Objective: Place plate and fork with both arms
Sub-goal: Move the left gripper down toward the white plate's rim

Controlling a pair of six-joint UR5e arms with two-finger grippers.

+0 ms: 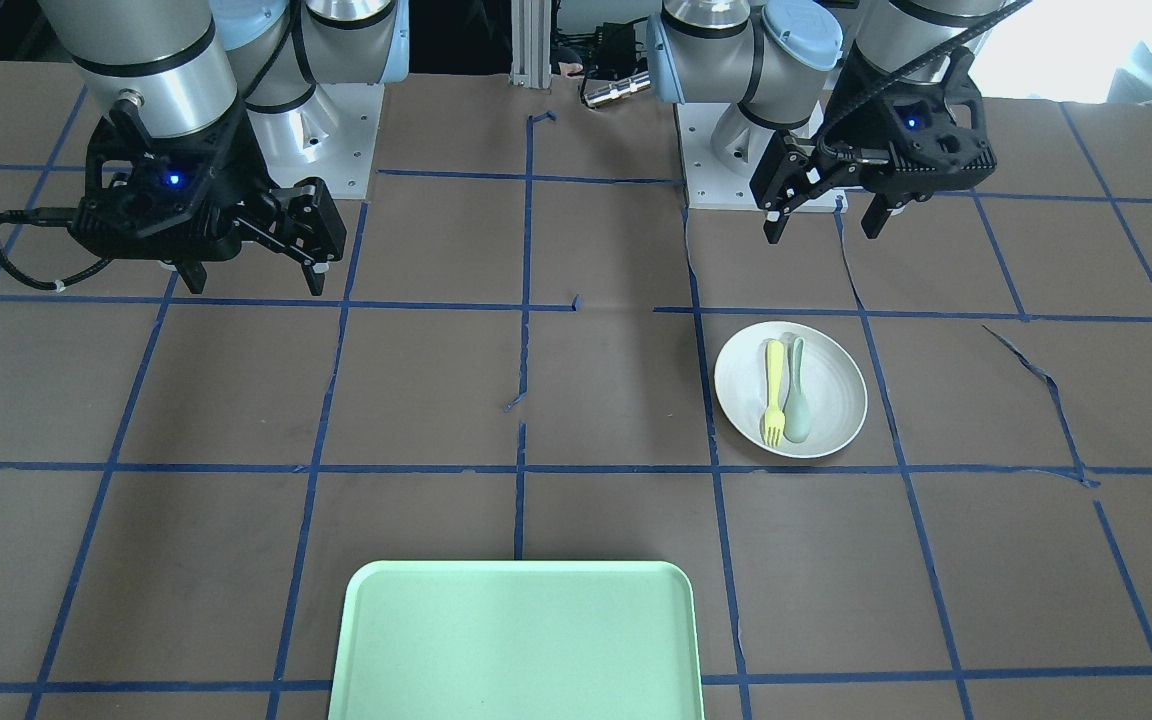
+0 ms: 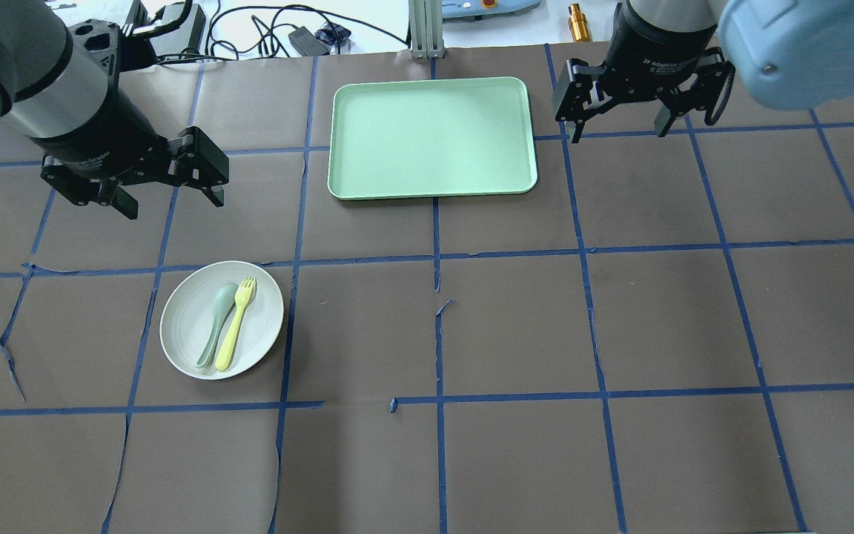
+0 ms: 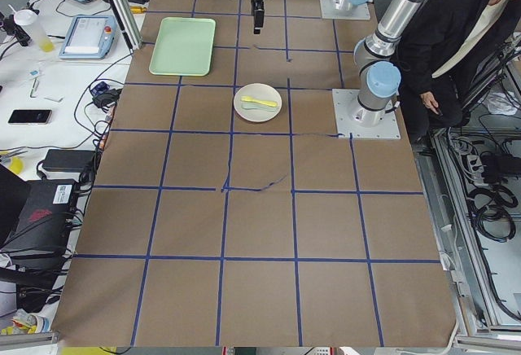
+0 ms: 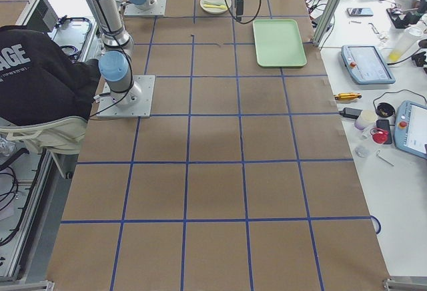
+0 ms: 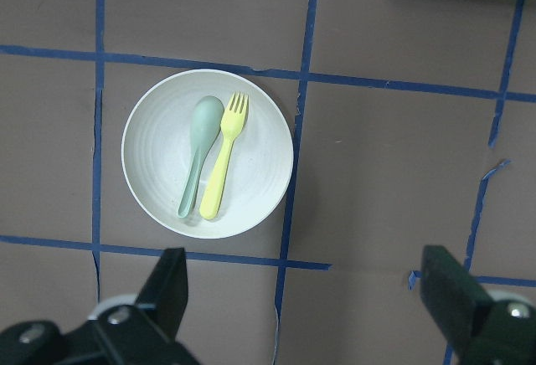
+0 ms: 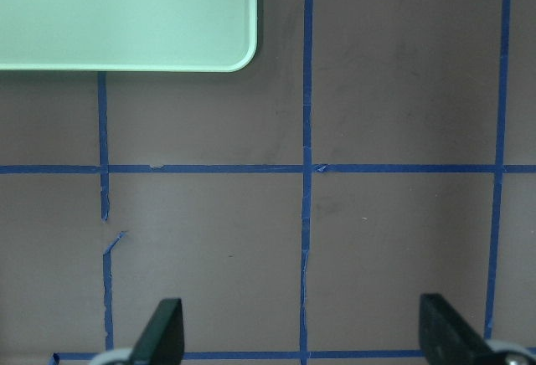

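Front view: the plate (image 1: 839, 385) sits on the tabletop (image 1: 236, 400) on the robot's left side, near the left tool (image 1: 824, 232), which hangs above it, spread open and empty. The right tool (image 1: 256, 287), also open and empty, is well apart.

Overhead view: the fork (image 2: 235, 323) lies in the plate beside a spoon (image 2: 213, 326), on the side toward the tabletop's middle. The tray (image 2: 431, 137) lies farther out.

Left wrist view: the fork's long axis runs away from the robot, tines toward the tray.

Right wrist view: only the tray's corner shows, so the left arm seems better placed.
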